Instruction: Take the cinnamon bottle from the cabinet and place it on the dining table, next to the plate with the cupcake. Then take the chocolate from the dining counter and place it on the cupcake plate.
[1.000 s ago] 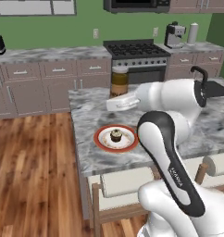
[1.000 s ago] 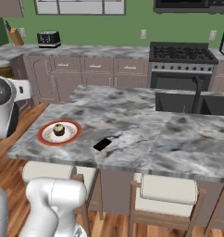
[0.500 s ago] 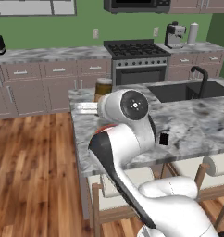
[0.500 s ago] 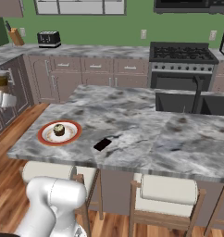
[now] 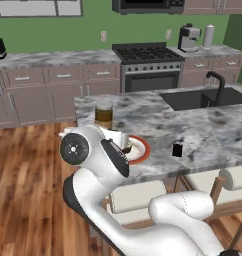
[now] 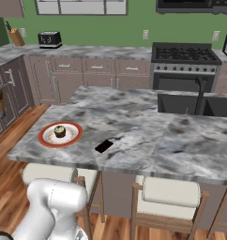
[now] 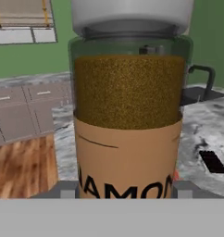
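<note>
One cinnamon bottle [image 7: 127, 115], a clear cylinder of grainy brown powder with a tan label band and pale lid, sits clamped in the jaws above the veined marble surface [image 6: 148, 136]. One orange-rimmed plate [image 6: 60, 134] bears one cupcake [image 6: 60, 131]; one flat black chocolate [image 6: 104, 146] lies nearby.

Beyond the claw: stove [image 5: 148, 55], sink [image 5: 200, 97] with faucet [image 5: 218, 85], coffee maker [image 5: 188, 37]; toaster [image 6: 49, 39] far left.

Clear glossy glass cinnamon bottle [image 7: 128, 111] with matt tan paper label, grainy brown powder inside, polished grey-white veined marble dining table [image 6: 148, 136], glossy orange-rimmed ceramic plate [image 6: 60, 134]
</note>
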Motion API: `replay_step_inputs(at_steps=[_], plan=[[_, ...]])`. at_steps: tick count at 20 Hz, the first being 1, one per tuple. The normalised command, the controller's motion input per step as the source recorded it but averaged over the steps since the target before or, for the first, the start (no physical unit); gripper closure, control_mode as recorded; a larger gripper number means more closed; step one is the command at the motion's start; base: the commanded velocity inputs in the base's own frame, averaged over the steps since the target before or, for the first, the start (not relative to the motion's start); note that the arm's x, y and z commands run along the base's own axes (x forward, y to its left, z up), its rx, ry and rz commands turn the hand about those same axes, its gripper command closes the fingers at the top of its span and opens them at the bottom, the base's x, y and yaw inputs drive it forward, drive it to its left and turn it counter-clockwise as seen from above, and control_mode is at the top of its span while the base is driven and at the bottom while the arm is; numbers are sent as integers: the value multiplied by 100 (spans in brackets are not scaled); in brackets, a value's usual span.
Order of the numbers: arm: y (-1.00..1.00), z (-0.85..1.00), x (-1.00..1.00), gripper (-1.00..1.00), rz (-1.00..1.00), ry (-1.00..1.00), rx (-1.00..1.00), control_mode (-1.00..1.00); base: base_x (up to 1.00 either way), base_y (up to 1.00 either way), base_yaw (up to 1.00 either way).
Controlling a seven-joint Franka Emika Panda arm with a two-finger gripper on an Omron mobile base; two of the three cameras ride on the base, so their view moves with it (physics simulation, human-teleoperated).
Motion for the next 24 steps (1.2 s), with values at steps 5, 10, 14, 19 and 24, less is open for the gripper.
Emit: replay_step_inputs(at_steps=[5,10,14,19,24], plan=[[0,-22,9,100,-24,29,-7,-100,0,0,0],[-4,-40,1,100,-7,14,-16,-100,0,0,0],[12,-53,1,100,-3,11,-25,-100,0,0,0],[-1,-49,1,100,-1,0,-18,-100,0,0,0],[-12,-33,17,100,-5,0,-1,-100,0,0,0]])
